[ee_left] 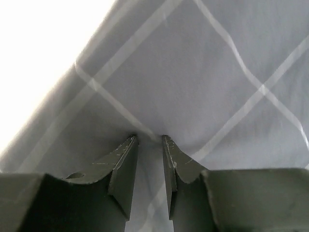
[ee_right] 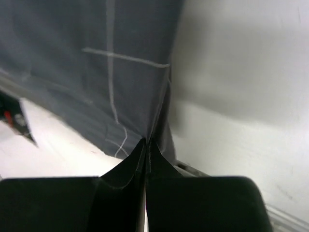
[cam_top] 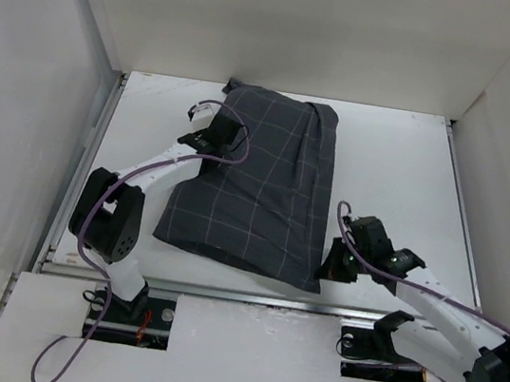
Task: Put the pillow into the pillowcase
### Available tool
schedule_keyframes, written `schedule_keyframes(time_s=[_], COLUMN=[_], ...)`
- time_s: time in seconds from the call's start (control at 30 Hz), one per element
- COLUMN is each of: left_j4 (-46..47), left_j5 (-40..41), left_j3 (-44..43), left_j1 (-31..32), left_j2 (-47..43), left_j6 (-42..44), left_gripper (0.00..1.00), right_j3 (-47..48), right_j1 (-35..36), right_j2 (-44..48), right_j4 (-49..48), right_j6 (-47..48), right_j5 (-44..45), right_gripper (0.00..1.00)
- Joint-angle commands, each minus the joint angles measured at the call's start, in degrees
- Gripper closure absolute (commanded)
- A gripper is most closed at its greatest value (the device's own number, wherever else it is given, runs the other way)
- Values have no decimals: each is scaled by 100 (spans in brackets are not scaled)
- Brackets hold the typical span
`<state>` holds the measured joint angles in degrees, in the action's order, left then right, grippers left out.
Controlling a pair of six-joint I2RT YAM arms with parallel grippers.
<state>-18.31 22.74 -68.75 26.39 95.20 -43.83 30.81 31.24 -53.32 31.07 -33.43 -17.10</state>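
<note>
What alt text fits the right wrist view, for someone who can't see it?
Black jaws, pinched shut on the edge of a dark grey pillowcase with thin pale grid lines, which fills the upper left. White table lies to the right.

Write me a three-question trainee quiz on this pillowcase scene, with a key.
1. True or false: a yellow pillow lies in plain view on the table beside the pillowcase.
2. The right hand is closed on which part of the pillowcase? A. its far left corner B. its near right corner C. the middle of its top face
3. Fill in: the dark fabric carries a thin light ____ pattern.

Key: 1 false; 2 B; 3 grid.
</note>
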Motion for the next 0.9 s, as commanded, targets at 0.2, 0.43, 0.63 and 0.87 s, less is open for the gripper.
schedule_keyframes(time_s=[0.2,0.43,0.63,0.87], left_j4=[-340,-340,-95,433], left_j5=[283,398,669,784], left_j3=[-332,-331,-446,-157], left_j1=[-222,-284,-284,-284], left_j2=[8,-598,-1554,-2540], left_j6=[-81,181,691,1281], left_gripper=[77,71,0,0], right_j3=[468,1892,3158,4582], right_j1=[584,655,103,-1937], right_j2=[23,-55,-1020,-2522], right_j4=[672,434,15,-751], right_j6=[-192,891,698,960], right_j5=[594,1163,3598,3406], right_gripper=[82,0,0,0])
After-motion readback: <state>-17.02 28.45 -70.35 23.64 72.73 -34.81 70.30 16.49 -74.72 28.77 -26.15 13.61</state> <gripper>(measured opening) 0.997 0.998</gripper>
